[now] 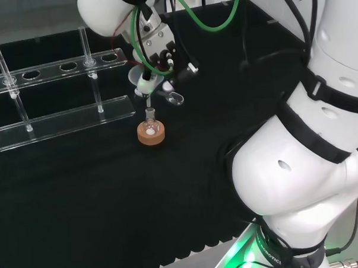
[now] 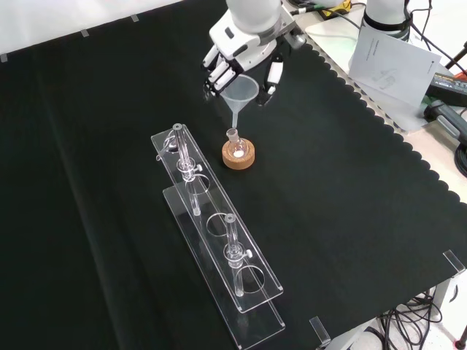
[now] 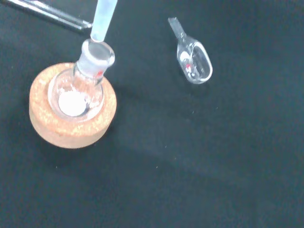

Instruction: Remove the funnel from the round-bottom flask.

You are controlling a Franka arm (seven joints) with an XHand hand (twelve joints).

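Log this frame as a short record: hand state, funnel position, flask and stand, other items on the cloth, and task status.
hand: the hand has its fingers curled round the cone of the funnel
funnel: upright, stem tip at or just above the flask's mouth; whether it has cleared the neck cannot be told
flask: round-bottom flask upright with a white patch at its bottom
stand: cork ring under the flask
other items: small clear glass scoop lying on the black cloth beside the stand; clear rack with glass tubes
task status: funnel gripped, removal under way, not yet set aside
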